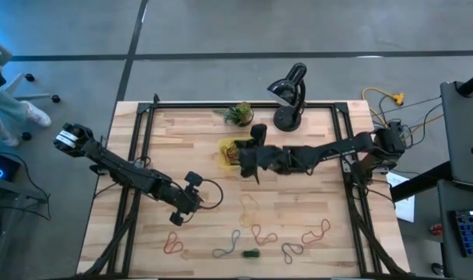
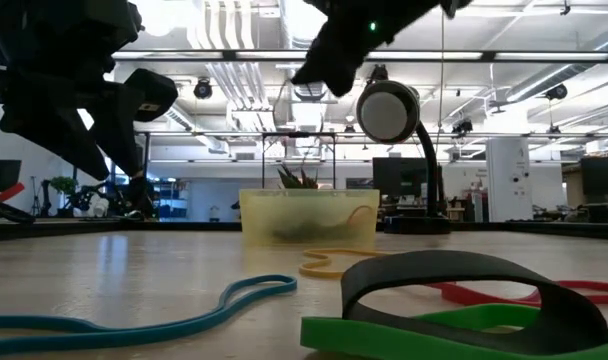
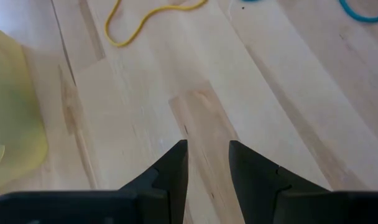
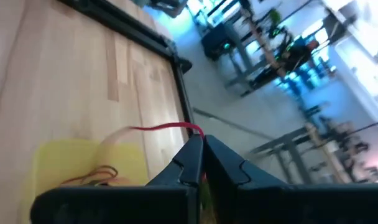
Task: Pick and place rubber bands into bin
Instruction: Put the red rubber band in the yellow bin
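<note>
The translucent-yellow bin [image 1: 227, 148] sits far of the table's middle and has a few bands in it [image 4: 92, 176]. My right gripper [image 1: 247, 161] hovers at the bin's right side, shut on a red rubber band [image 4: 158, 127]. My left gripper [image 3: 207, 149] is open over bare wood on the near left [image 1: 188, 204], touching nothing, with the bin [image 3: 12, 118] and a yellow band [image 3: 136, 25] ahead of it. Several more bands lie flat near the front edge: red [image 1: 173, 243], grey-blue [image 1: 225, 249], green with dark [image 1: 250, 253] and red [image 1: 318, 231]. My right gripper pinches the red rubber band by one end [image 4: 192, 129] between its two fingertips. The rest of the loop runs out from the tips in a curve over the bin [image 4: 83, 158]. Whether its free end touches the bin cannot be told.
A small potted plant [image 1: 239, 113] and a black desk lamp [image 1: 289, 97] stand just beyond the bin. A black frame rail [image 1: 244, 105] borders the table. In the low view a green band [image 2: 434, 335] and a dark one [image 2: 464, 280] lie close in front.
</note>
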`<action>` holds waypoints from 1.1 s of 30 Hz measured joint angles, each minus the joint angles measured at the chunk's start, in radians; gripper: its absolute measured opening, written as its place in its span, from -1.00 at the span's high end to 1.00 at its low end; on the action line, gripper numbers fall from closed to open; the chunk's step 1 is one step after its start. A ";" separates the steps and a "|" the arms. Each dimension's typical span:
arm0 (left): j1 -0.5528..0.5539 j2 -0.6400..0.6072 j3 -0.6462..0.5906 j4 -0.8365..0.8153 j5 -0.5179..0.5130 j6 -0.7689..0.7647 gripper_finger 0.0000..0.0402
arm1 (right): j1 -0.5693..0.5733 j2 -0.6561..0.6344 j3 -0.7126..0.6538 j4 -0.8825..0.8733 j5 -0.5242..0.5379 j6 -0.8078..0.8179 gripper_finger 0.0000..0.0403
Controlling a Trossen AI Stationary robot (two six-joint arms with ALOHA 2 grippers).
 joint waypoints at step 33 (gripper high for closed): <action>0.000 0.000 -0.001 0.001 0.001 0.000 0.50 | -0.211 0.016 -0.148 -0.036 -0.378 0.367 0.34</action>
